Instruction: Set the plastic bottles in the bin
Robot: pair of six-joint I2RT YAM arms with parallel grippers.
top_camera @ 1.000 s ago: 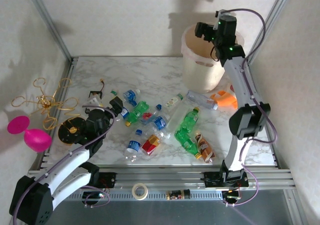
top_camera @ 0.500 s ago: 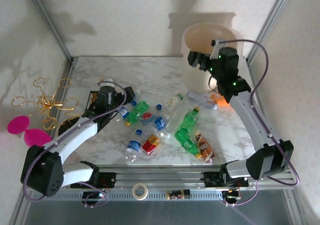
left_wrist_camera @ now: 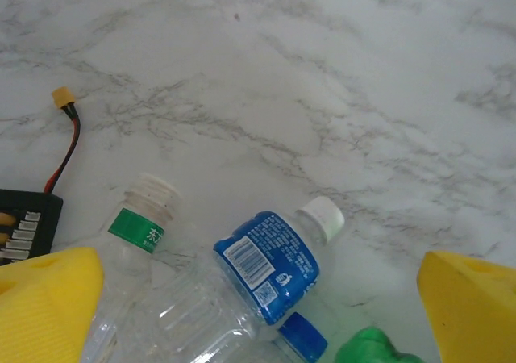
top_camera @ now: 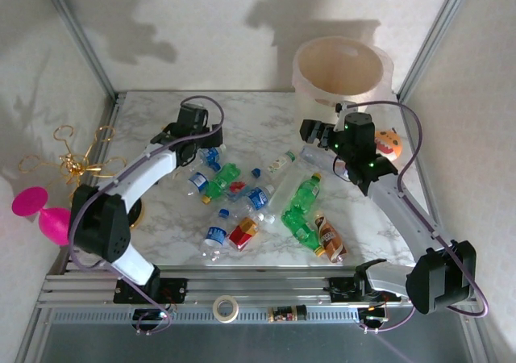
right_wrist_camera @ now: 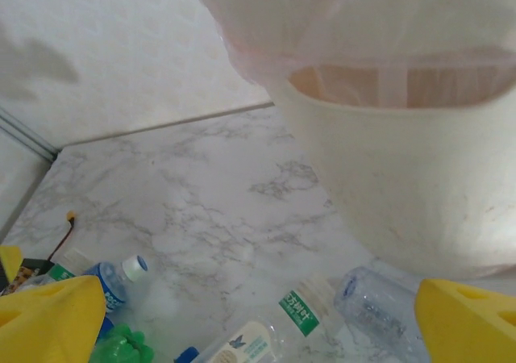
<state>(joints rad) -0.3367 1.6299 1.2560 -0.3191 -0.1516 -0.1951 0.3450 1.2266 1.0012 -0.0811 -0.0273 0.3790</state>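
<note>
Our left gripper [left_wrist_camera: 258,319] hovers with its yellow fingers [left_wrist_camera: 44,306] spread wide, holding nothing. Directly beneath the gap lies a blue-labelled bottle [left_wrist_camera: 270,258] on its side. Its long axis runs diagonally across the opening, with the white cap [left_wrist_camera: 322,216] pointing up and to the right in the wrist view, so we judge the wrist needs a turn before the fingers can straddle it. An uncapped clear bottle [left_wrist_camera: 141,226] lies just beside it on the left, and a green bottle [left_wrist_camera: 375,348] crowds its near end. A black device [left_wrist_camera: 24,226] with a red-and-black cable sits by the left finger — all easy to clip. This arm is the nearer one to that bottle. Our right gripper [top_camera: 314,133], also fully open and empty, hangs just in front of the bin [top_camera: 300,73] at the table's far right corner, above a clear bottle [right_wrist_camera: 379,302] lying near the bin's base. The other plastic bottles [top_camera: 305,192] are scattered across mid-table, well apart from the bin — none can be seen inside it.
</note>
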